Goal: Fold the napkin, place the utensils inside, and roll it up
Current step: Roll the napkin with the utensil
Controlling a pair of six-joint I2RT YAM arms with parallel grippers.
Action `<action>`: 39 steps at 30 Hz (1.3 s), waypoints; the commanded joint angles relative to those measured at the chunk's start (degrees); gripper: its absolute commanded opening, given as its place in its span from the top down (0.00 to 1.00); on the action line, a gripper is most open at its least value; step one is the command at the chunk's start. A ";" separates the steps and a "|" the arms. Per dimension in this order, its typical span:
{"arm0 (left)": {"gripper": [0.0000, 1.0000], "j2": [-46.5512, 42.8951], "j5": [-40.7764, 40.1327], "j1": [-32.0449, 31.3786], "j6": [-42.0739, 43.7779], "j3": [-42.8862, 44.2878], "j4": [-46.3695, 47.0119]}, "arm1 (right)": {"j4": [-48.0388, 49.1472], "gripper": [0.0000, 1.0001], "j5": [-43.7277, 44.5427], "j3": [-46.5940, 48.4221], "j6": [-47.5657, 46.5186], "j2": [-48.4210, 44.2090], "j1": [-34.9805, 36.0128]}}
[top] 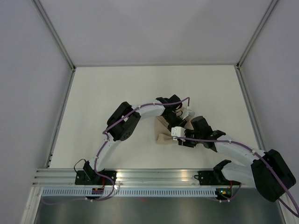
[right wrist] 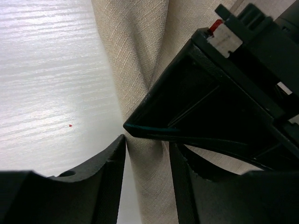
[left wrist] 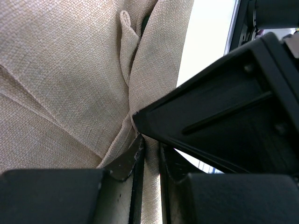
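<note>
The napkin (top: 164, 138) lies bunched on the tabletop (top: 117, 93). The left pincer (left wrist: 150, 161) narrowly pinches a raised napkin fold. The right pincer (right wrist: 147, 144) loosely straddles that same fold, half-wide. Uneven pulling could twist the napkin instead of folding it.

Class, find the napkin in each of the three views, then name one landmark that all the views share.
Top external: napkin near the picture's centre, partly covered.
Left wrist: napkin fills left and centre.
Right wrist: napkin runs top to bottom through the centre.
Shared landmark: the white table, beside the napkin in every view.
</note>
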 commanded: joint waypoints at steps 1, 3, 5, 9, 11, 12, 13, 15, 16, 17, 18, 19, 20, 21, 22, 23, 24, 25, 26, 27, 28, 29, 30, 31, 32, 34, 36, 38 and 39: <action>0.97 4.97 -10.85 -0.56 -0.02 -2.48 -4.75 | 3.59 0.52 2.29 -0.67 0.21 1.23 0.29; 0.95 4.89 -10.41 -0.56 -0.11 -2.39 -4.67 | 3.24 0.54 2.29 -0.59 0.30 1.23 0.29; 0.92 4.36 -9.98 -0.47 -0.28 -2.57 -4.49 | 3.50 0.59 2.12 -0.76 0.04 1.14 0.29; 0.86 3.57 -8.83 -0.47 -0.90 -2.48 -3.96 | 2.63 0.69 1.68 -0.06 -0.31 2.37 0.29; 0.84 3.30 -9.18 -0.38 -1.51 -2.31 -3.79 | 2.45 0.74 1.41 0.29 -0.31 3.24 0.29; 0.83 3.13 -9.10 -0.21 -1.69 -2.05 -3.70 | 2.45 0.76 1.33 0.46 -0.40 3.42 0.29; 0.79 2.87 -8.92 -0.12 -2.12 -2.04 -3.18 | 2.54 0.78 1.24 0.55 -0.40 3.51 0.29; 0.74 1.47 -8.75 0.23 -3.70 -2.30 -2.21 | 2.62 0.83 0.89 0.64 -0.58 4.30 0.29; 0.69 0.76 -8.66 0.41 -4.41 -2.57 -0.64 | 2.80 0.84 0.80 0.82 -0.58 4.65 0.29; 0.68 0.14 -8.57 0.67 -5.80 -2.83 0.25 | 2.97 0.86 0.62 0.91 -0.75 5.35 0.29; 0.67 -1.17 -8.31 1.11 -6.43 -3.01 0.95 | 3.32 0.87 0.45 1.08 -0.75 5.79 0.29; 0.65 -1.70 -7.87 1.29 -6.43 -3.01 1.74 | 3.50 0.88 0.27 1.43 -0.67 6.23 0.29; 0.64 -2.23 -7.34 1.46 -8.70 -3.01 3.14 | 3.68 0.89 0.18 1.61 -0.67 7.28 0.29; 0.63 -3.19 -6.73 1.99 -9.15 -2.92 3.59 | 4.20 0.89 0.01 1.87 -0.41 7.64 0.29; 0.62 -3.64 -6.46 2.34 -9.51 -2.66 3.86 | 4.29 0.90 -0.08 2.39 -0.40 7.99 0.37; 0.62 -3.99 -6.37 2.69 -10.47 -2.31 4.30 | 4.38 0.91 -0.26 2.66 -0.40 8.87 0.29; 0.61 -4.60 -5.59 3.56 -11.00 -1.96 4.56 | 4.38 0.92 -0.60 3.27 -0.58 9.31 0.29; 0.61 -5.04 -5.32 4.10 -12.40 -1.95 5.09 | 4.30 0.93 -0.78 3.54 -0.75 10.10 0.29; 0.61 -5.48 -5.32 4.62 -13.28 -2.13 6.66 | 4.38 0.93 -0.96 3.72 -0.93 10.45 0.29; 0.60 -5.83 -4.97 5.76 -14.16 -2.48 7.37 | 4.56 0.94 -1.05 3.89 -1.10 10.98 0.29; 0.60 -6.53 -5.23 6.29 -14.86 -2.40 7.98 | 4.56 0.94 -1.22 4.33 -1.19 11.94 0.29; 0.60 -6.80 -6.10 6.91 -16.70 -2.31 8.43 | 4.47 0.95 -1.31 4.68 -1.37 12.56 0.29; 0.60 -7.41 -7.24 8.31 -17.76 -2.48 9.91 | 4.21 0.95 -1.66 5.29 -1.46 13.18 0.29; 0.60 -8.64 -7.51 9.10 -20.47 -3.00 11.23 | 4.03 0.96 -2.36 5.65 -1.54 14.23 0.03; 0.60 -9.78 -8.47 9.89 -22.15 -5.10 12.72 | 3.77 0.96 -2.98 6.00 -1.63 14.76 -0.15; 0.59 -14.24 -8.92 12.53 -26.79 -8.79 20.97 | 2.19 0.96 -4.99 7.76 -1.81 16.77 -1.11; 0.58 -17.25 -9.44 14.90 -29.36 -14.33 29.39 | 0.26 0.97 -6.23 9.94 -2.16 18.01 -2.17; 0.57 -21.38 -12.41 17.09 -31.91 -18.73 33.99 | -1.67 0.97 -7.90 12.23 -2.69 19.94 -3.22; 0.57 -22.87 -13.65 17.80 -33.75 -20.22 38.10 | -2.46 0.98 -8.69 13.11 -2.86 21.25 -4.27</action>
